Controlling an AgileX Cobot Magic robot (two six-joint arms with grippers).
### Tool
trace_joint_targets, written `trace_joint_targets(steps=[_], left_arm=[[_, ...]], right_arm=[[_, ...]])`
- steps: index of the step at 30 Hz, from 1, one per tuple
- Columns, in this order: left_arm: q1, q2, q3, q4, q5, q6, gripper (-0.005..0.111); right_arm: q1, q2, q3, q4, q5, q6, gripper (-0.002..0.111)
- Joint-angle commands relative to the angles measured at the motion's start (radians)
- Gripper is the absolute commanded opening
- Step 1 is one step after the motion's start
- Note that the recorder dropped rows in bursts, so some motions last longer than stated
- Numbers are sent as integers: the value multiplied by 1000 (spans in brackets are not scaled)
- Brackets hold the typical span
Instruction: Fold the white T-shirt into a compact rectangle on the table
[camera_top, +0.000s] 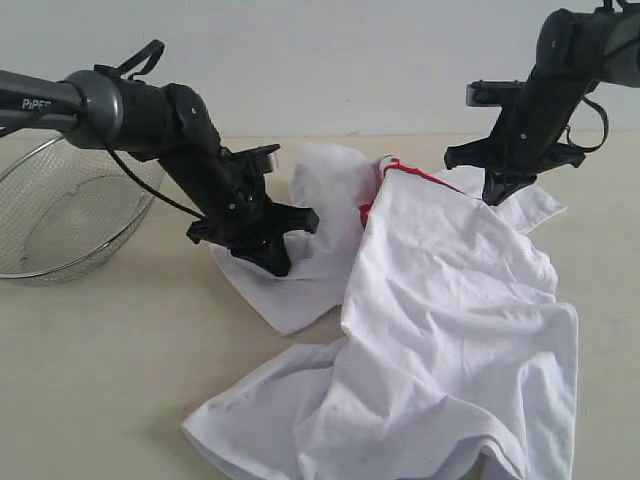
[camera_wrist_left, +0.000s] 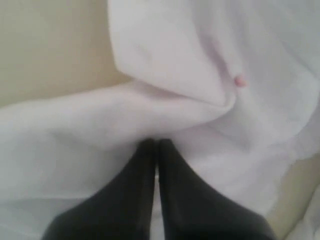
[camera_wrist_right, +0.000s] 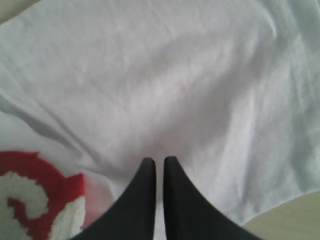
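Note:
The white T-shirt (camera_top: 440, 330) lies crumpled on the beige table (camera_top: 110, 370), bunched high at the back, where a strip of red lettering (camera_top: 410, 171) shows. My left gripper (camera_top: 272, 256) is down at the shirt's left edge, and in the left wrist view its fingers (camera_wrist_left: 172, 165) are pressed together on a fold of the cloth (camera_wrist_left: 165, 75). My right gripper (camera_top: 497, 192) is at the shirt's back right. Its tips (camera_wrist_right: 172, 172) are nearly touching, just above the white cloth (camera_wrist_right: 165, 80) beside the red print (camera_wrist_right: 30, 182).
A wire mesh basket (camera_top: 60, 215) stands on the table at the far left, close behind my left arm. A pale wall (camera_top: 330, 60) runs along the back. A small pinkish spot (camera_wrist_left: 240, 80) shows on the cloth.

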Motion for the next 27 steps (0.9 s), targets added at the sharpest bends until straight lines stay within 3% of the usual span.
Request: trace_joint_targets(steps=[1, 17, 27], left_arm=[[40, 28, -2, 89, -5, -13, 4], [130, -6, -26, 83, -3, -15, 4], [142, -6, -113, 75, 24, -27, 4]], right_arm=[[-4, -3, -1, -39, 2, 13, 0], [-12, 52, -1, -165, -11, 82, 0], [-94, 51, -1, -165, -4, 82, 0]])
